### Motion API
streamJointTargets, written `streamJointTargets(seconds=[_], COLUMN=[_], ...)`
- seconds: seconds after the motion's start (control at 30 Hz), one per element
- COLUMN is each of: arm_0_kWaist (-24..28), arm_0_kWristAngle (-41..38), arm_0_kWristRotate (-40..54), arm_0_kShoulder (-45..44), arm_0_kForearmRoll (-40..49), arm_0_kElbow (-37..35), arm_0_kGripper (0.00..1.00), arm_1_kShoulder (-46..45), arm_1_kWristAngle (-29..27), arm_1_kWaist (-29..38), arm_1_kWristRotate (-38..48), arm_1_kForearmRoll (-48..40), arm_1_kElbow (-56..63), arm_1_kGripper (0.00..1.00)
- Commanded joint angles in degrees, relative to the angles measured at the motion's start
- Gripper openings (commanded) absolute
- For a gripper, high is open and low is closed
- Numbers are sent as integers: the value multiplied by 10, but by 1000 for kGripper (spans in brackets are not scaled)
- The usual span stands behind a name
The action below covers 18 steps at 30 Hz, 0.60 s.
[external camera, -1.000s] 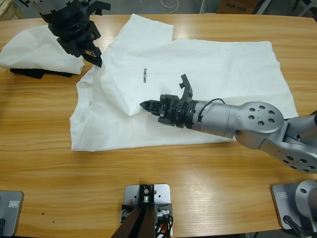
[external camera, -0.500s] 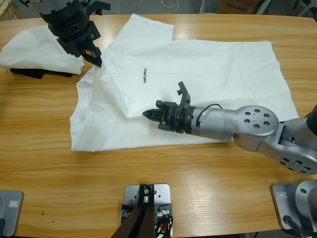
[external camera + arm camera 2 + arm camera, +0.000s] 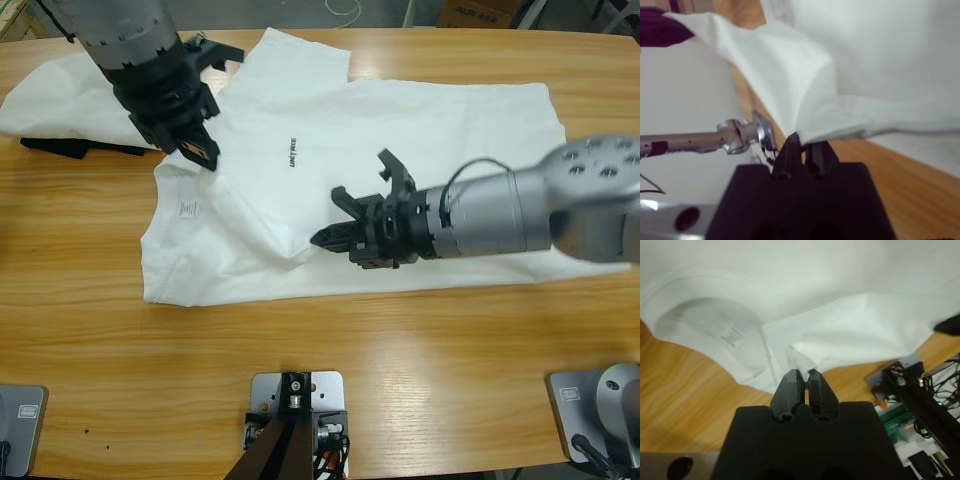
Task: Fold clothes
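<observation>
A white T-shirt (image 3: pixel 430 130) with small black chest lettering (image 3: pixel 291 152) lies spread across the wooden table, its collar label (image 3: pixel 186 208) at the left. My left gripper (image 3: pixel 203 157) comes in from the upper left, shut on a pinch of the shirt just above the collar. The left wrist view shows that gripper (image 3: pixel 801 376) closed on a fold of the shirt (image 3: pixel 840 330) beside the collar label (image 3: pixel 733 336). My right gripper (image 3: pixel 322 238) reaches in from the right, shut on a raised fold at the shirt's middle. In the right wrist view, cloth (image 3: pixel 880 75) drapes up from the closed gripper (image 3: pixel 801 142).
Another white garment (image 3: pixel 70 95) lies bunched at the table's upper left on top of a black cloth (image 3: pixel 60 148). Bare wood (image 3: pixel 420 360) runs along the front of the table. A cardboard box (image 3: pixel 480 12) sits beyond the far edge.
The right gripper has drawn back to the right, dragging its fold of shirt along. The left gripper has moved down and right with the cloth near the collar.
</observation>
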Motion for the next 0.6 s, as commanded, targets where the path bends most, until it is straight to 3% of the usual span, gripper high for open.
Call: streamJointTargets(seconds=[0.03, 0.17, 0.33, 0.6], arm_0_kWaist=[-24, -24, -5, -12], arm_0_kWristAngle=[9, 37, 94, 90], arm_0_kWristRotate=[-33, -46, -61, -62], arm_0_kShoulder=[-21, -58, -97, -77], arm_0_kForearmRoll=[71, 83, 83, 83], arm_0_kElbow=[57, 87, 89, 69], arm_0_kGripper=[0, 0, 0, 0], arm_1_kShoulder=[27, 68, 108, 124], arm_1_kWristAngle=[41, 53, 51, 49], arm_1_kWaist=[-5, -5, -8, -38], arm_1_kWristRotate=[-20, -22, -32, -67], arm_1_kForearmRoll=[77, 63, -21, -62], arm_1_kElbow=[-37, -36, -37, -33], arm_1_kGripper=[0, 0, 0, 0])
